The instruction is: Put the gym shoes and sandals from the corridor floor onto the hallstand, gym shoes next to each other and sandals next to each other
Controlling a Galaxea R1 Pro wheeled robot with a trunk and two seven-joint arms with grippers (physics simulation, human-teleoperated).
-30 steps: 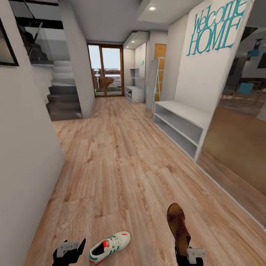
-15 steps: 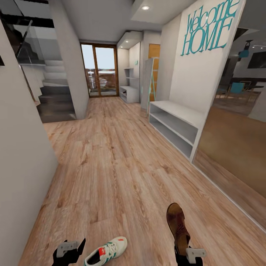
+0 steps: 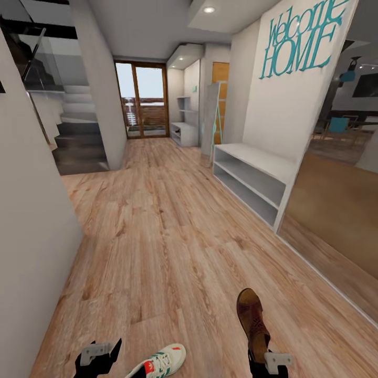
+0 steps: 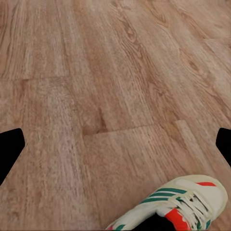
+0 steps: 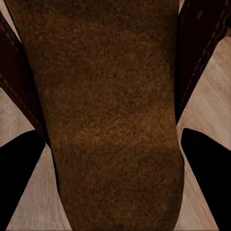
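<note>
A light wood-plank corridor floor [image 3: 173,231] runs from the robot's base away toward 12 o'clock. Nearest, at about 7 o'clock in the head view, the left gripper [image 3: 100,357] hangs low over the boards; its two dark fingertips [image 4: 10,149] sit wide apart at the edges of its wrist view with nothing between them. Just beside it, toward 6 o'clock, one gym shoe [image 3: 160,362] lies on the planks, cream with green stripes and a red tongue label, toe pointing up and to the right. At 5 o'clock the right gripper [image 3: 268,362] holds a dark brown sandal [image 3: 253,323], toe pointing away down the corridor; in its wrist view the sandal's brown sole fills the gap between the black fingers [image 5: 19,183], which pinch it from both sides. Farther on, at 2 o'clock, a plain grey two-shelf bench [image 3: 252,178] stands against the wall under teal "Welcome HOME" lettering [image 3: 302,39]. At 10 o'clock dark stairs [image 3: 79,142] rise behind a pillar. At 12 o'clock, far off, the hallstand [image 3: 185,128] with stepped upper shelves stands beside a glazed door [image 3: 143,100].
</note>
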